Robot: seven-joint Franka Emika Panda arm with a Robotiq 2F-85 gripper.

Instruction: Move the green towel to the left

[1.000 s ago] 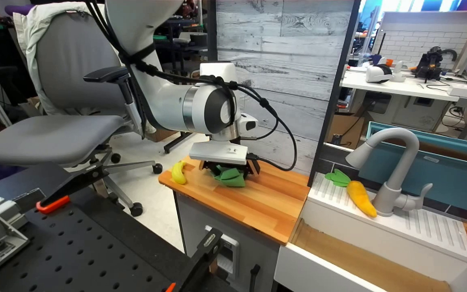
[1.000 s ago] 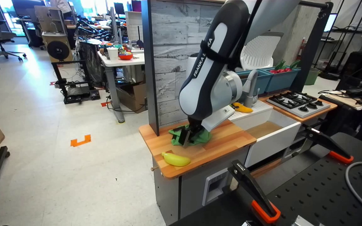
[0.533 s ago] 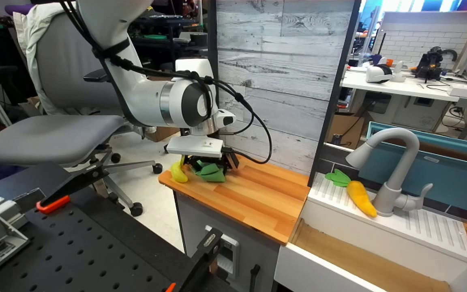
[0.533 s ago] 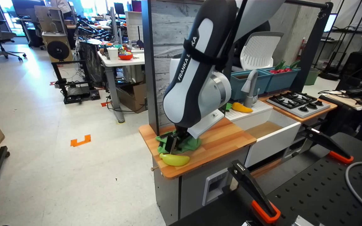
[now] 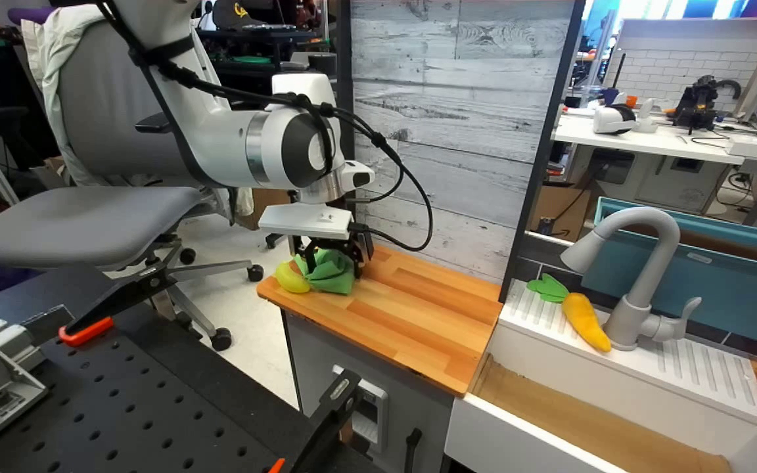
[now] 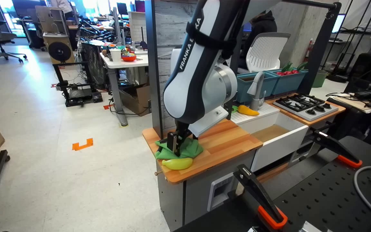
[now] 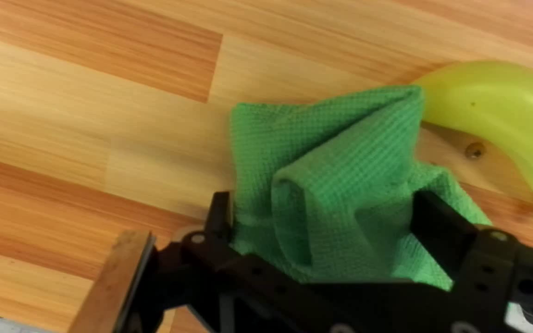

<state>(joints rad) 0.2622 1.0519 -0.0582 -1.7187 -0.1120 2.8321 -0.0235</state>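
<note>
The green towel [image 5: 331,272] lies crumpled on the wooden counter top, against the yellow banana [image 5: 293,277]. It also shows in an exterior view [image 6: 190,149] and in the wrist view [image 7: 331,185], where a fold rises in its middle. My gripper [image 7: 319,208] is low over the towel with its fingers wide apart. One finger is at the towel's edge and the other stands over the towel, with loose folds between them. In an exterior view the gripper [image 6: 175,151] hides part of the towel, just behind the banana [image 6: 177,163].
The wooden counter top [image 5: 411,328] ends close beyond the banana. A grey wood-patterned panel [image 5: 444,131] stands behind it. The sink [image 5: 536,401], with a faucet [image 5: 641,295] and an orange toy carrot [image 5: 585,322], adjoins the counter.
The arm and towel have moved across the counter toward the banana, and the towel now touches it. In the last half second the gripper has risen slightly and the towel looks more spread.
</note>
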